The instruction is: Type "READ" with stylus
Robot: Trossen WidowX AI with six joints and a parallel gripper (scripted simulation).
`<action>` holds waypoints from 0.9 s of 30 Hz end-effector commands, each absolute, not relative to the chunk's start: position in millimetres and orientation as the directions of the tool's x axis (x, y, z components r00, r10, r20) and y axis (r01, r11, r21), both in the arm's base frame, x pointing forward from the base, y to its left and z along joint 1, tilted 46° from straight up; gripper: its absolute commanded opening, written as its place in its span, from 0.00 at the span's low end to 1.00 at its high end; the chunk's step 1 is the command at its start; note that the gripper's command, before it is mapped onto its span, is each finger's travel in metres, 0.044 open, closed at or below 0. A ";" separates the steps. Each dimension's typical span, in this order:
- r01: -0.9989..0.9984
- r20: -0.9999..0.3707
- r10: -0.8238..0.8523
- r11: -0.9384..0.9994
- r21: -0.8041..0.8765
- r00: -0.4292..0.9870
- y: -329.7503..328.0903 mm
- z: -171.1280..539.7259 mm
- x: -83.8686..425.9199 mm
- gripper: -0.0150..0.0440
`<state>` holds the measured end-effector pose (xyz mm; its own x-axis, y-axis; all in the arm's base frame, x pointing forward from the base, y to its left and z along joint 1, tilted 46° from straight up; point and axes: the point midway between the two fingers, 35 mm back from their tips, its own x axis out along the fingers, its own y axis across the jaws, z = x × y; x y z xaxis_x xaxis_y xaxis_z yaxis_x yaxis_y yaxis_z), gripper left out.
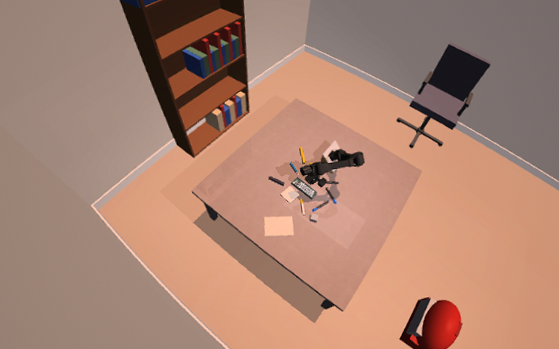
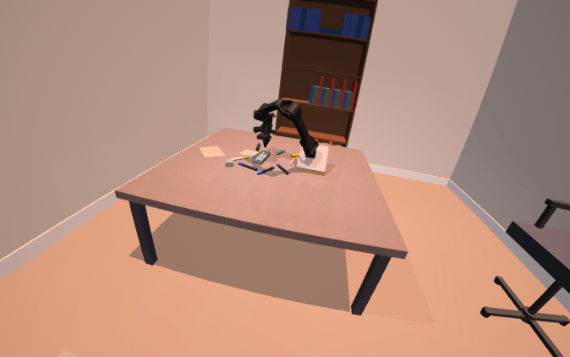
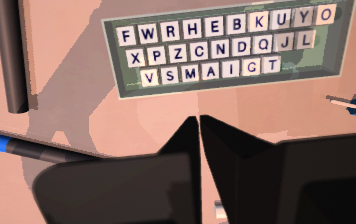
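My gripper [image 1: 322, 183] [image 2: 266, 144] [image 3: 197, 123] is shut, with nothing seen between its fingertips. It points down above the desk. In the wrist view the tips lie just below the keyboard's near edge, under the M and A keys. The small keyboard [image 1: 304, 188] [image 2: 261, 157] [image 3: 220, 48] has white lettered keys in a green-grey tray; R, E, A and D are visible. A blue pen-like tool [image 1: 293, 167] [image 2: 280, 152] [image 3: 352, 106] with a thin tip lies beside the keyboard. Which tool is the stylus, I cannot tell.
Black pens with blue ends [image 1: 331, 195] [image 2: 247, 166] [image 3: 30, 149] lie around the keyboard. A dark cylinder [image 1: 276, 180] [image 2: 258, 146], a grey block [image 1: 313, 217] [image 2: 229, 163], a yellow-and-white pencil [image 1: 302, 206] and a paper sheet [image 1: 278, 226] [image 2: 211, 151] are also on the desk.
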<state>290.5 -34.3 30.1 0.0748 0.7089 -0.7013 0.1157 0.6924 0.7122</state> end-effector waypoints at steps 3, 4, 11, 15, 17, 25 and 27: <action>0.116 -0.701 0.709 0.692 0.712 0.075 -34.3 30.1 290.5 0.25; 0.116 -0.701 0.709 0.692 0.712 0.075 -34.3 30.1 290.5 0.25; -0.018 -0.673 0.736 0.676 0.737 0.069 -53.9 12.7 289.7 0.51; -0.240 -0.617 0.784 0.614 0.752 0.074 -84.0 -17.4 282.9 0.51; -0.349 -0.583 0.808 0.572 0.742 0.084 -96.7 -32.7 276.8 0.51; -0.704 -0.440 0.884 0.414 0.577 0.159 -133.1 -89.0 246.0 0.51; -0.755 -0.412 0.894 0.392 0.526 0.178 -138.4 -99.5 240.0 0.51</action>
